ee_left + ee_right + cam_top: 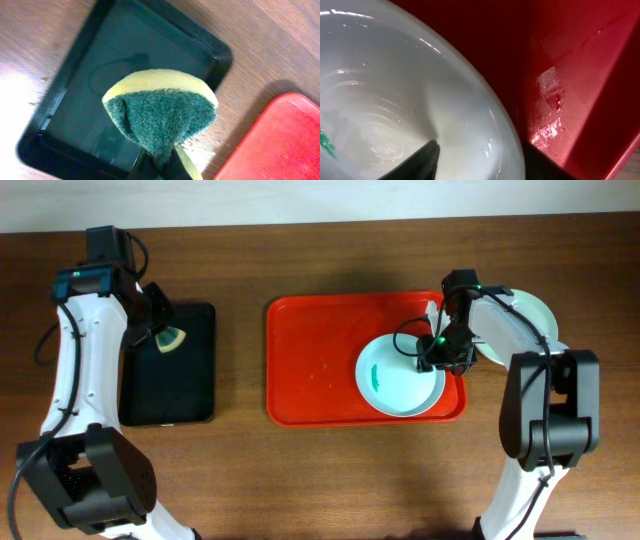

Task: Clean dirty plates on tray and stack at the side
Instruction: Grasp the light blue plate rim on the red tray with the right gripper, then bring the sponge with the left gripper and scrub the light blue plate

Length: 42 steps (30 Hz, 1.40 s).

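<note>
- Pale blue plate (395, 100) is right in your right gripper (441, 352). The fingers are spread either side of its right-hand rim, one fingertip (427, 159) on the inner slope and the other outside over the tray floor. They aren't pinched down on it as far as I can see.
- It sits flat in the right end of the red tray (310, 370), close to the tray's right wall. There's a teal smear (374, 372) on the left side of its well.
- Handling-wise it looks stiff, glossy and probably light, so expect it to be slippery. The lip is shallow, so I'd get the fingers well over the rim before closing. With only one edge pinched, it may pivot or skate on the smooth tray when the scrubbing starts.
- Just past the tray's right edge is the mint green plate (538, 310). Your right arm hides part of it.
- Way over on the other side, your left gripper (157, 170) is clamped on a green-and-yellow sponge (160, 115), scrubby face toward the wrist camera. It hangs over the black tray (190, 395), well apart from the red one.
</note>
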Each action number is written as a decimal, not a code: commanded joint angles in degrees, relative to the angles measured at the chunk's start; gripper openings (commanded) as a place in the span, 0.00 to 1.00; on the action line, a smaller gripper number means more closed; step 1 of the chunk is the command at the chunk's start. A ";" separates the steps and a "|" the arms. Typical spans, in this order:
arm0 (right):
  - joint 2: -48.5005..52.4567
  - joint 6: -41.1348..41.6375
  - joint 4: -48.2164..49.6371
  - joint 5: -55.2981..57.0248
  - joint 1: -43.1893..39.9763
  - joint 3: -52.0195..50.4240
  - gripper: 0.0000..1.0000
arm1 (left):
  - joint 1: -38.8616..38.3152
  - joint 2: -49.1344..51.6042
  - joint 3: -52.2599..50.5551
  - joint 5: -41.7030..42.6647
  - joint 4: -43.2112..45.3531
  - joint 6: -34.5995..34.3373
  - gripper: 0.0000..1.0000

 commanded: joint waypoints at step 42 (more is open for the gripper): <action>1.18 23.74 21.99 -9.40 17.42 -3.39 0.06 | -32.85 9.44 -20.41 6.08 31.80 -4.63 0.00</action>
